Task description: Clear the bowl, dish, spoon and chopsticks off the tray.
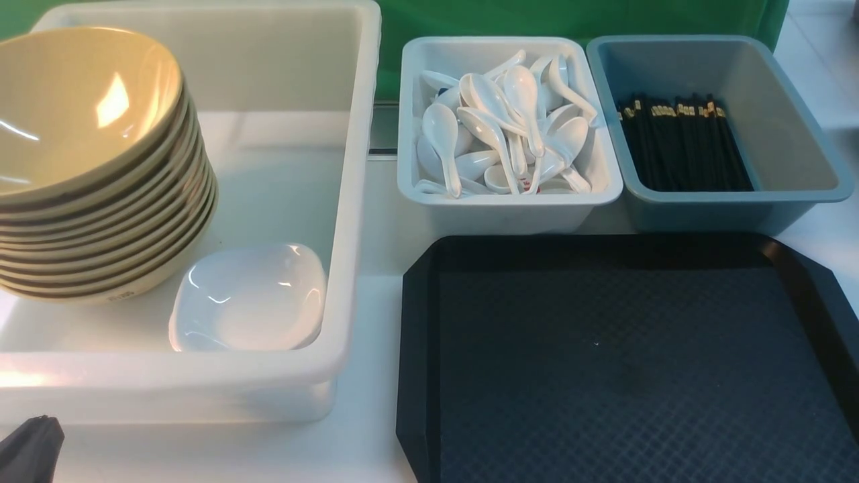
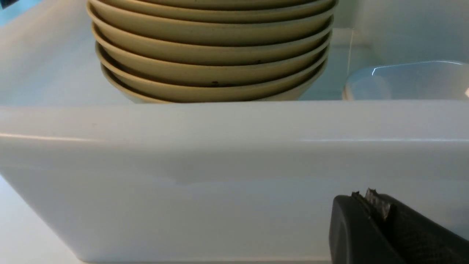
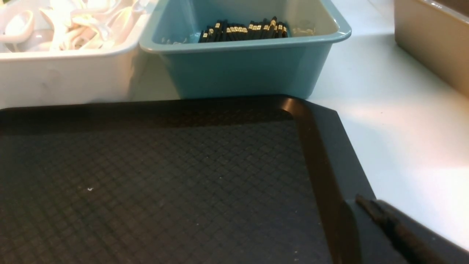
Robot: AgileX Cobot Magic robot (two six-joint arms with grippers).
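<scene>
The black tray (image 1: 604, 349) is bare; it also shows in the right wrist view (image 3: 165, 176). A yellow-tan bowl (image 1: 74, 107) tops a stack of several in the large white tub (image 1: 352, 201). The white dish (image 1: 248, 298) sits beside the stack in that tub. White spoons (image 1: 503, 127) lie piled in the small white bin. Black chopsticks (image 1: 681, 144) lie in the blue-grey bin. My left gripper (image 2: 362, 196) is shut and empty, low in front of the tub's near wall (image 2: 183, 165). My right gripper (image 3: 361, 201) is shut and empty over the tray's right rim.
The small white bin (image 1: 409, 121) and the blue-grey bin (image 1: 792, 134) stand just behind the tray. A tan container (image 3: 432, 40) stands on the white table to the right. My left gripper's tip shows at the front view's lower left (image 1: 30, 446).
</scene>
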